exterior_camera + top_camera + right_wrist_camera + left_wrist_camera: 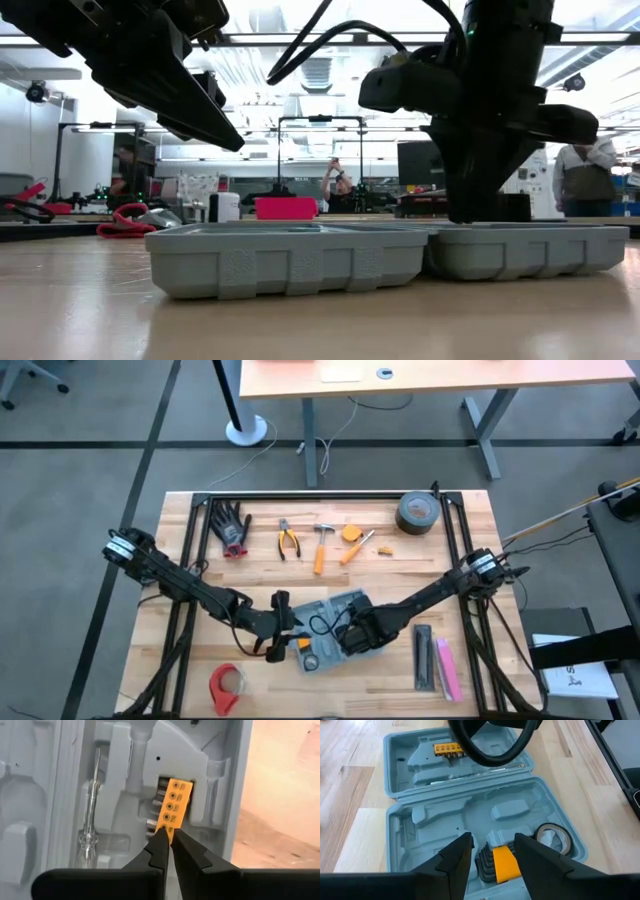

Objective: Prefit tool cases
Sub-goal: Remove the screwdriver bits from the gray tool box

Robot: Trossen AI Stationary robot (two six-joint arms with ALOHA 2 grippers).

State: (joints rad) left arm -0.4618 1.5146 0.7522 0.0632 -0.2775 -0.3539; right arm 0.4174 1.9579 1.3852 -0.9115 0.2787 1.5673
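Observation:
The blue-grey tool case [335, 622] lies open and flat on the wooden table, both moulded halves up. My left gripper [492, 837] hangs open above the near half, over a slot with a set of black keys in an orange holder [504, 862]. A small tape roll [554, 836] lies in the same half. My right gripper [170, 832] is shut and points steeply down into the other half, its tips at one end of an orange bit holder [176, 802]. A clear-handled screwdriver [90, 827] lies in a slot beside it. My right gripper's shut fingertips [162, 840] stand from above at the near end of the orange bit holder [169, 826], which lies in its slot in the case. Whether they touch it cannot be told.
At the table's far side lie black-and-red gloves [231, 527], pliers [288, 541], a hammer [322, 545] and a grey tape roll [418, 513]. A red tape dispenser [227, 685] sits near left, and black and pink bars [437, 658] near right. People stand beyond the table.

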